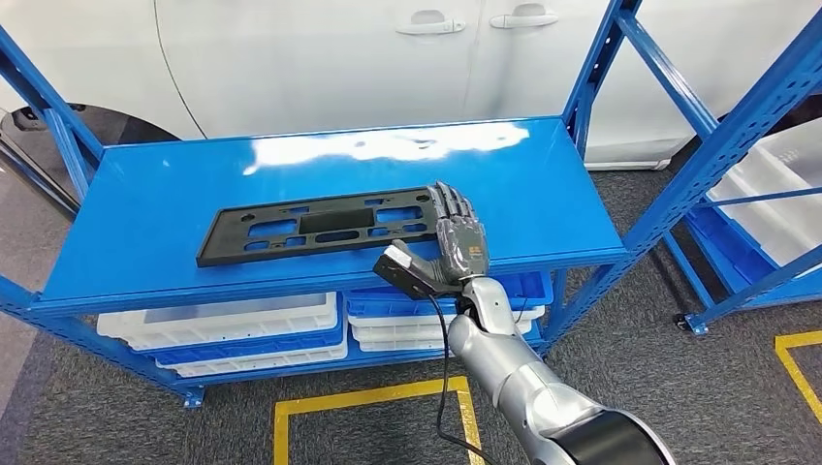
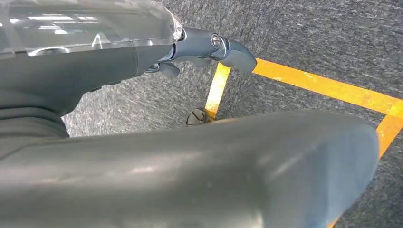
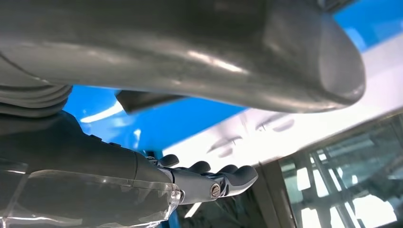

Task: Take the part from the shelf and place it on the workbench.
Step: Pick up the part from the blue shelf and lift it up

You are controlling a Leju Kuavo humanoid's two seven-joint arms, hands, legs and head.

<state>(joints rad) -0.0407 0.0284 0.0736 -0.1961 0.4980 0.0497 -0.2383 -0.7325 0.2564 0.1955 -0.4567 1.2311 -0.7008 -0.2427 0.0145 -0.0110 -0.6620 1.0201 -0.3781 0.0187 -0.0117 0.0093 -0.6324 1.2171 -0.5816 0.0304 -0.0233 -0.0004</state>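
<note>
The part (image 1: 315, 227), a flat black perforated plate, lay flat on the top board of the blue shelf (image 1: 174, 194), nearer the front edge, its long side running along the shelf. My right hand (image 1: 454, 242) rested at the part's right end, fingers (image 1: 449, 203) extended and slightly apart over the plate's corner, the thumb (image 1: 405, 269) at the shelf's front edge; I could not tell whether anything was clamped yet, and the hand looked open, not closed on the part. In the right wrist view the fingers (image 3: 209, 176) lay straight with the blue surface beyond them. My left hand (image 2: 209, 47) hung over grey carpet (image 2: 332, 42) with yellow floor tape (image 2: 328, 88), fingers loosely extended, holding nothing. White and blue bins (image 1: 233, 329) sat on the lower shelf level; a white car (image 1: 388, 58) stood behind.
</note>
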